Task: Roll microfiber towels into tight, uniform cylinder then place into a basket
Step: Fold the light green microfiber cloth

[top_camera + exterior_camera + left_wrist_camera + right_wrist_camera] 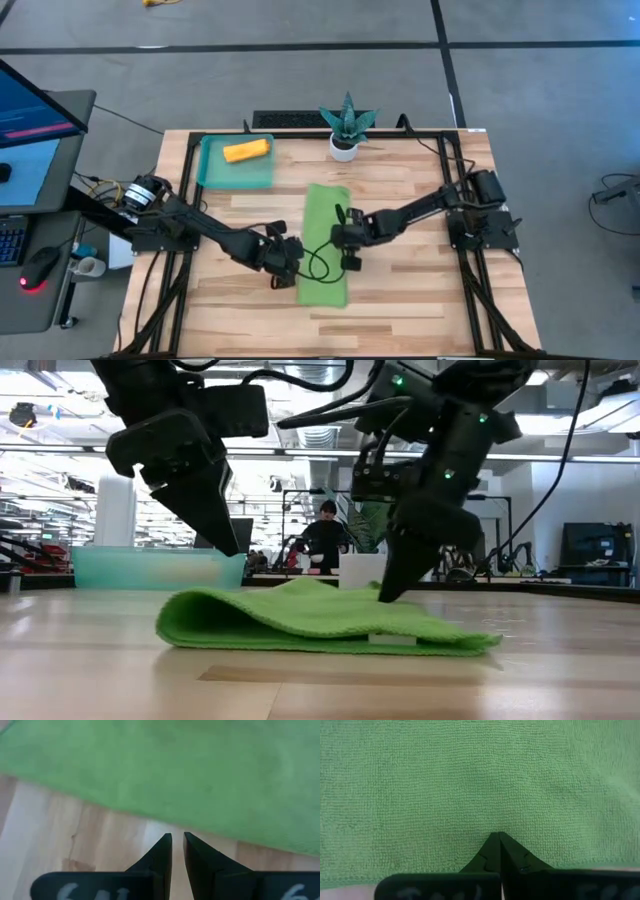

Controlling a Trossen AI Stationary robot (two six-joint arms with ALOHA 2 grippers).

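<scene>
The lime green towel (324,245) lies flat on the table's middle as a long folded strip, with a low hump (300,588) and a white tag (392,639) at its near edge. The orange towel (246,151), rolled up, lies in the teal basket (212,172) at the far left. My left gripper (177,836) hangs just above bare wood beside the strip's left edge, its tips all but closed, touching nothing. My right gripper (344,240) is shut, its tips on the green towel near the right edge. My right gripper sets its shut fingertips (496,840) down on the green towel's top face (495,822), just inside the right long edge, about halfway along the strip. It comes from above, slanting in from the table's right. The towel stays on the table.
A small white pot with a spiky plant (345,132) stands at the far edge, right of the basket. Black frame rails run along the table's sides. Bare wood lies to the right of the towel and in front of it. A person (326,535) stands in the room behind the table.
</scene>
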